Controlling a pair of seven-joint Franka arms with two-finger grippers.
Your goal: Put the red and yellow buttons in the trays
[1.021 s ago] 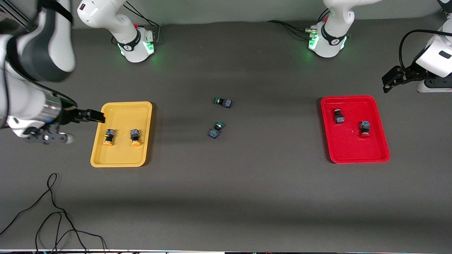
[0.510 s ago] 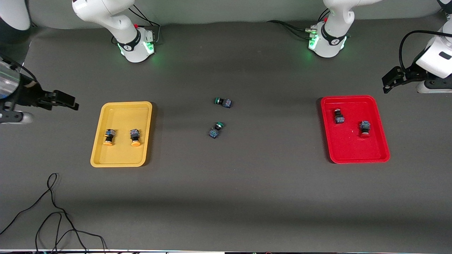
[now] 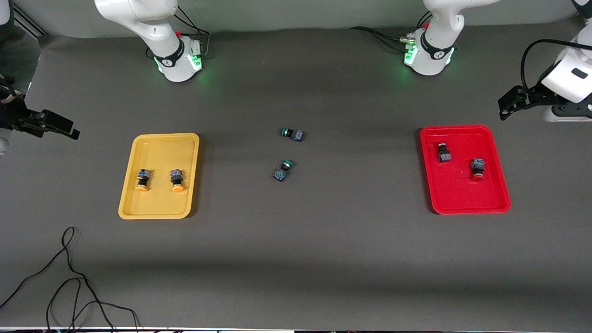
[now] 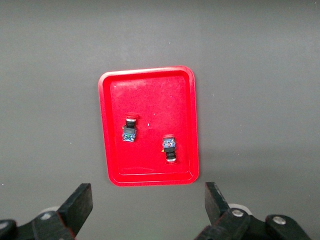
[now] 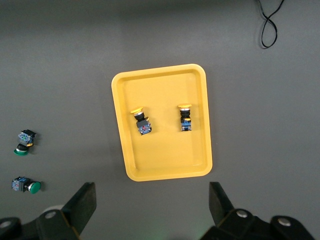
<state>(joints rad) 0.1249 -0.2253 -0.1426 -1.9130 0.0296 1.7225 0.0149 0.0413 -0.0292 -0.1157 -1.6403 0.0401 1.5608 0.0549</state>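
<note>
Both arms up, nothing held.
Red buttons (image 3: 445,152) lie in red tray (image 3: 495,194), yellow buttons (image 3: 143,180) in yellow tray (image 3: 157,210); left gripper (image 4: 147,207) and right gripper (image 5: 152,207) fingers wide, well above them.

A dark grey tabletop (image 3: 323,259) carries two shallow trays well apart. The yellow tray (image 3: 159,207) lies toward the right arm's end, the red tray (image 3: 467,203) toward the left arm's end. Between them, two green-capped switches lie on the bare surface, one (image 3: 292,134) farther from the front camera than the other (image 3: 282,170). A thin black cable (image 3: 69,273), apparently loose, curls near the front edge at the right arm's end.
</note>
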